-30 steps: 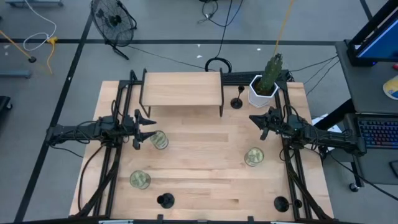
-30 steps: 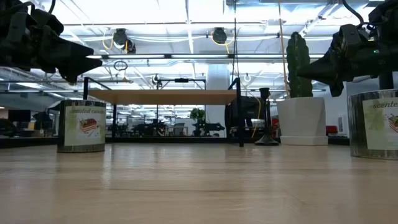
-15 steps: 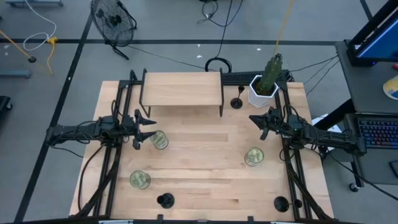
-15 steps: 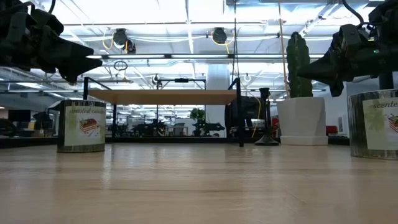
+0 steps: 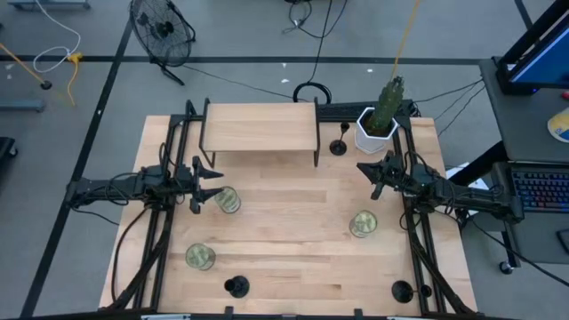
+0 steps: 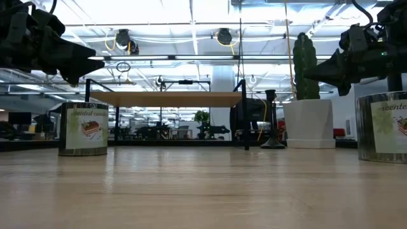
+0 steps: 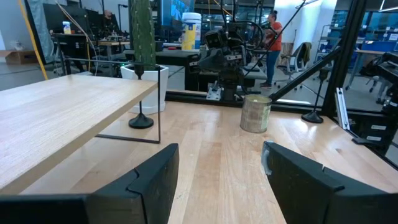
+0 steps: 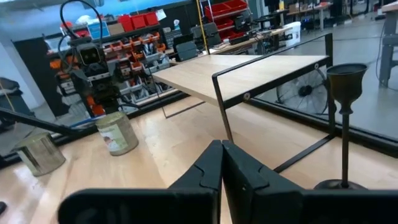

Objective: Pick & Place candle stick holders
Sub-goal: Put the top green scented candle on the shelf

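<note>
Three black candle stick holders stand upright on their round bases. One (image 5: 339,147) is at the far side beside the white pot and also shows in the right wrist view (image 8: 342,124) and the left wrist view (image 7: 142,118). Two stand near the front edge (image 5: 236,286) (image 5: 402,291). My left gripper (image 5: 216,182) hovers open and empty at the table's left, above a candle tin (image 5: 228,201). My right gripper (image 5: 363,169) hovers shut and empty at the right, short of the far holder; its fingers show closed in its wrist view (image 8: 221,167).
A wooden shelf on a black frame (image 5: 260,129) stands at the far middle. A white pot with a cactus (image 5: 378,124) stands at the far right. Further candle tins stand at the right (image 5: 363,224) and front left (image 5: 200,258). Bare tabletop lies in the middle.
</note>
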Controlling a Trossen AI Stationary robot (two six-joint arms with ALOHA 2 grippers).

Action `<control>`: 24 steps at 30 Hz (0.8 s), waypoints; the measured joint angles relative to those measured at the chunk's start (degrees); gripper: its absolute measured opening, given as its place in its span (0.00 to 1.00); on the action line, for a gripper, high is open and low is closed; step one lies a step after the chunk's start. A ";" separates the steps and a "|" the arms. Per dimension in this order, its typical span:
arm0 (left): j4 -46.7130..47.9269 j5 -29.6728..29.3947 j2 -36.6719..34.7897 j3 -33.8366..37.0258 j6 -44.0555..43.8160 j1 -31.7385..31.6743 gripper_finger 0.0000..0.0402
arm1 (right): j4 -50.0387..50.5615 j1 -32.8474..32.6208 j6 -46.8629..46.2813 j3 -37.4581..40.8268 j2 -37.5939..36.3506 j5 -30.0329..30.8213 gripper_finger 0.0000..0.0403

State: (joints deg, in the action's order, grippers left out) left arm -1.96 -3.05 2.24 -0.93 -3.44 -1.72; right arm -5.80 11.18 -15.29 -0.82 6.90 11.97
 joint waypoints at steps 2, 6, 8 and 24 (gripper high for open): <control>-0.02 0.00 0.00 0.00 0.00 -0.01 0.60 | 0.00 0.00 -0.09 0.00 0.00 0.00 0.01; -0.25 -0.79 0.00 0.00 0.84 -0.03 0.60 | 0.00 0.00 -0.22 0.01 0.00 -0.01 0.01; -1.36 -2.63 0.00 0.02 1.50 -0.02 0.60 | 0.00 0.00 -0.27 0.02 0.00 -0.01 0.01; -7.98 -5.77 0.00 0.00 6.81 -0.03 0.60 | 0.02 0.00 -0.10 0.02 0.00 -0.01 0.01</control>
State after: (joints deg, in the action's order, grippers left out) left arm -9.93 -8.82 2.24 -0.93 3.37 -1.74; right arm -5.78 11.18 -15.38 -0.80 6.90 11.96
